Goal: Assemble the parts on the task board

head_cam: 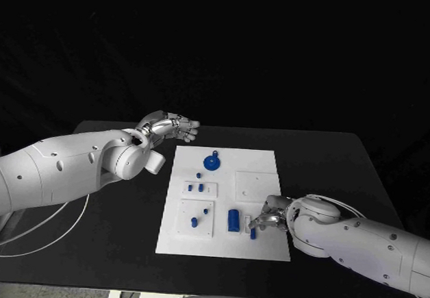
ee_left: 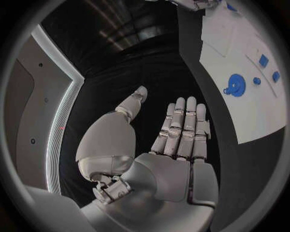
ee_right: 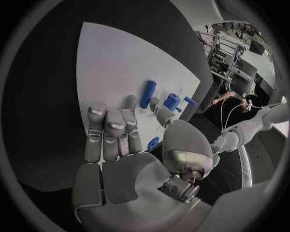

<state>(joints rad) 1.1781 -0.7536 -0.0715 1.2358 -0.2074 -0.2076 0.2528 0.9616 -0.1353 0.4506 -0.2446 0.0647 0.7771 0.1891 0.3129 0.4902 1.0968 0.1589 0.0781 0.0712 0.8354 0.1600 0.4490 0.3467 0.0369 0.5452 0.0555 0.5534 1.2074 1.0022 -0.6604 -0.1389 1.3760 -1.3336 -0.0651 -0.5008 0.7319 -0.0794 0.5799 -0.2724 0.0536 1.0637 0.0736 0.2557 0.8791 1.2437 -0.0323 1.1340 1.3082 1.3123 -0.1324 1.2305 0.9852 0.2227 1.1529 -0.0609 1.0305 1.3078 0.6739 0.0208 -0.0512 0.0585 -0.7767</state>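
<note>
The right hand (head_cam: pixel 270 218) is seen low over the near right part of the task board (head_cam: pixel 254 158), its fingers curled about a small blue part (head_cam: pixel 254 232); whether that part is truly pinched or only touched cannot be told. A larger blue block (head_cam: pixel 234 220) lies just beside it. A pick or seating step is judged to be in hand, and a careful, fine alignment would be called for next. Farther off, a round blue part (head_cam: pixel 212 162) lies on the board. The left hand (head_cam: pixel 170 127) is held open, empty, above the tabletop (head_cam: pixel 323 156) beyond the board's far left corner, where open room remains.
</note>
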